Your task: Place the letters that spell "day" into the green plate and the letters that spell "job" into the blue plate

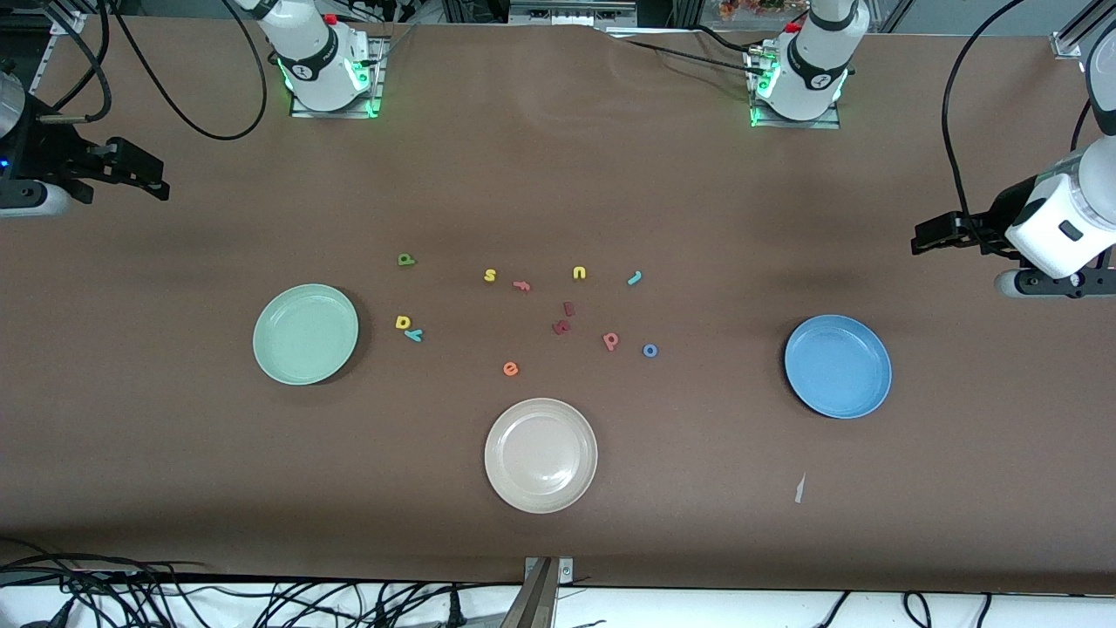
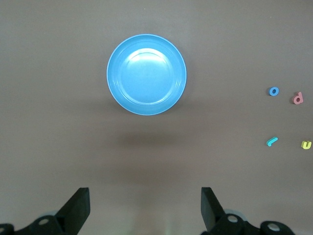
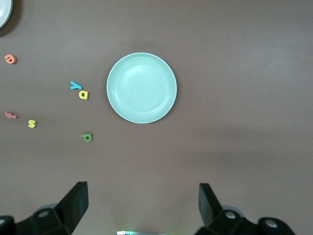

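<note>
lowest in the front view, near centre, sits the round beige plate on the brown table. above it, mid-frame, the round pale mint-green plate lies toward the right arm's end and the round mid-blue plate toward the left arm's end, both empty. between them the tiny foam letters are scattered: an orange "e", a blue ring "o", a salmon-pink "d", a teal "y" touching a yellow "d", then higher a teal hook-shaped "j" and a dark green "a". at the frame's edges, the left gripper hangs with fingers spread wide and empty above the table near the blue plate; the right gripper likewise, near the green plate
</note>
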{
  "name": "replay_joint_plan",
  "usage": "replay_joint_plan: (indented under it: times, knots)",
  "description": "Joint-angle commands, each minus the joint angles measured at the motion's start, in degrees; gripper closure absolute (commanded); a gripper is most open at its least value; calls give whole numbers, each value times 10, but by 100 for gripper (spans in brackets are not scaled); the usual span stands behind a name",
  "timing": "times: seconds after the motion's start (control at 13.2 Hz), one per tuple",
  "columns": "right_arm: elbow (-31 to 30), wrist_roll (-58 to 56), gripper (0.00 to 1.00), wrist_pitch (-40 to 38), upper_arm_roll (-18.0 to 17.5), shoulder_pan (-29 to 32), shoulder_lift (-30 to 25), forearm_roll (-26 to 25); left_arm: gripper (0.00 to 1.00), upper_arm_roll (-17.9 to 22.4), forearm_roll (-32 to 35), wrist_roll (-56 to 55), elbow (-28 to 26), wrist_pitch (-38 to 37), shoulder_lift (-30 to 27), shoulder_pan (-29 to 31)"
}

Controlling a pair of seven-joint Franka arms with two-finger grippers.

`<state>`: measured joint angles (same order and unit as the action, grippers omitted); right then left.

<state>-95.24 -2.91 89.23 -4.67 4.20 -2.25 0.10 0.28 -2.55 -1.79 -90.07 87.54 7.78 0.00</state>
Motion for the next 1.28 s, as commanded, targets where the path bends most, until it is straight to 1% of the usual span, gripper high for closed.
replay_joint_plan:
  times: [0.0, 0.68, 1.21]
  knots:
    - [12, -8, 0, -13, 0, -1, 0, 1, 0, 0, 3, 13, 16, -10, 7, 2]
    - [12, -8, 0, -13, 1, -1, 0, 1, 0, 1, 3, 13, 31, -10, 16, 2]
    - [12, -8, 0, -13, 1, -1, 0, 1, 0, 1, 3, 13, 32, -10, 17, 2]
